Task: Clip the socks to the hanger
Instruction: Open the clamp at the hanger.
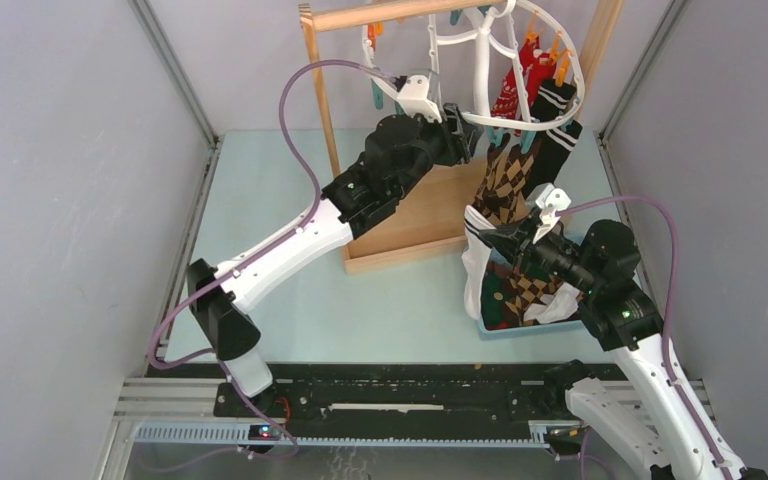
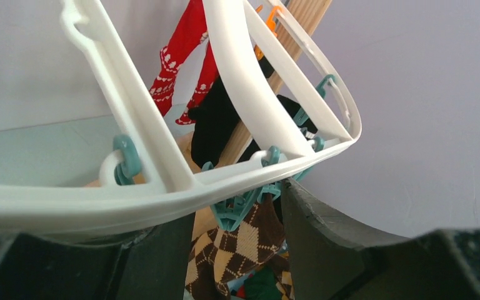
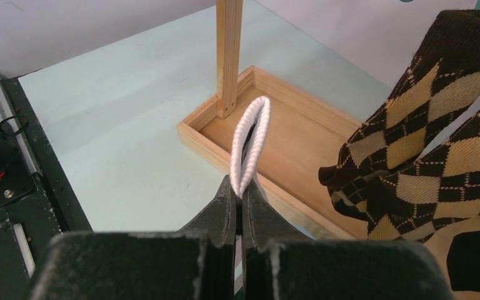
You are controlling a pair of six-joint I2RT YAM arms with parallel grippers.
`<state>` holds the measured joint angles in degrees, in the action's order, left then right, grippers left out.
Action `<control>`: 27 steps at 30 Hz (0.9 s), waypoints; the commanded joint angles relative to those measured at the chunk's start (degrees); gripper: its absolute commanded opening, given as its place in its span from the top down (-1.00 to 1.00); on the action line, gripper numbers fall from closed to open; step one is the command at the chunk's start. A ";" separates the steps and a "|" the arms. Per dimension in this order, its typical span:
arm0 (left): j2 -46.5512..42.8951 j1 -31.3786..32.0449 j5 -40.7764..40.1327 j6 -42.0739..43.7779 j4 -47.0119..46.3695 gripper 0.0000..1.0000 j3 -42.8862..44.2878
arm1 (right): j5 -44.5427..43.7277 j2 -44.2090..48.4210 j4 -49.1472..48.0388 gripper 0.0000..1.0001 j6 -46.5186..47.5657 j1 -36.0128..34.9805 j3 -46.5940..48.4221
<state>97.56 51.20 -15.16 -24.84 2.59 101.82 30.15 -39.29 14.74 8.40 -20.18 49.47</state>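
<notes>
Right hand (image 3: 240,190), one white sock (image 3: 250,134), one hanger (image 2: 162,200)

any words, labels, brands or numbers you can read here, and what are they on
None readable.
The red sock shows only a white knitted pattern, no letters.
The hanger, white sock and argyle sock carry no print.
Specks on the black base rail are too small to read.
</notes>
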 commanded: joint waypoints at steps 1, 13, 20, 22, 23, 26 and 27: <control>0.76 -0.34 -2.08 2.65 -1.68 -0.12 4.64 | 0.83 0.09 -1.72 1.00 -0.50 0.65 2.18; 1.94 -0.40 -1.54 3.87 -0.79 0.06 6.43 | 1.03 -0.15 -1.91 1.00 -0.26 0.85 2.29; 1.91 -0.37 -1.41 4.16 -0.75 0.29 6.61 | 1.16 -0.18 -2.00 1.00 0.06 0.94 2.24; 1.76 -0.39 -1.39 3.97 -0.74 0.34 6.70 | 1.19 -0.18 -1.95 1.00 0.19 0.94 2.29; 1.67 -0.38 -1.37 3.93 -0.68 0.40 6.78 | 1.18 -0.18 -1.99 1.00 0.27 0.94 2.29; 1.26 -0.40 -1.62 3.78 -0.51 0.50 6.77 | 1.03 -0.18 -2.17 1.00 0.65 0.94 2.29; 1.12 -0.37 -1.75 3.64 -0.36 0.56 6.81 | 0.97 -0.16 -2.36 1.00 0.78 0.94 2.28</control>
<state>99.42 51.20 -15.94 -21.93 3.60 104.51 30.74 -39.51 14.72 8.62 -19.55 49.47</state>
